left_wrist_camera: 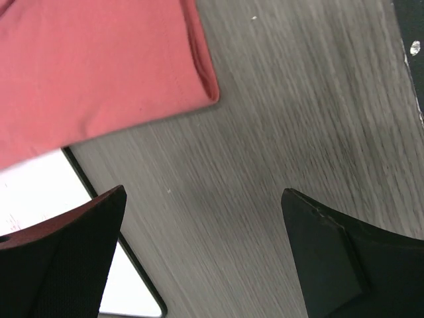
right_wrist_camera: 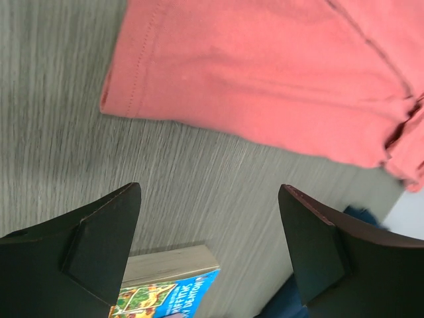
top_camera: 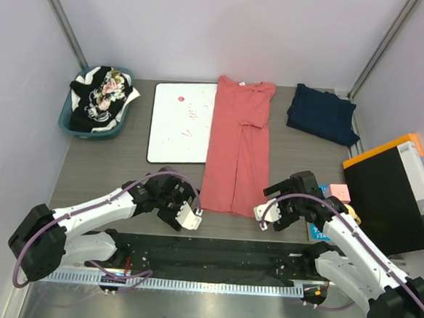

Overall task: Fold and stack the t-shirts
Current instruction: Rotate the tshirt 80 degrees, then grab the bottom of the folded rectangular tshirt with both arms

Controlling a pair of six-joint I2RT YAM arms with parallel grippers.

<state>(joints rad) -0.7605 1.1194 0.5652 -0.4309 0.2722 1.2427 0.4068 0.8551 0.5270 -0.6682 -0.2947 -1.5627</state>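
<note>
The red t-shirt [top_camera: 236,142] lies in the middle of the bench [top_camera: 102,169], folded into a long strip. Its long way runs from the arms straight out to the far side. Its left edge lies over the white board [top_camera: 176,124]. The left end effector [top_camera: 185,214] is just beside the near left corner. The right end effector [top_camera: 269,212] is just beside the near right corner. Both are opened wide and hold nothing. Each is about as close as the other. I think the near end must go up toward the collar next. The dark blue t-shirt [top_camera: 321,113] sits folded at the far right. The black and flowery t-shirts [top_camera: 100,96] wait in the basket [top_camera: 64,123].
</note>
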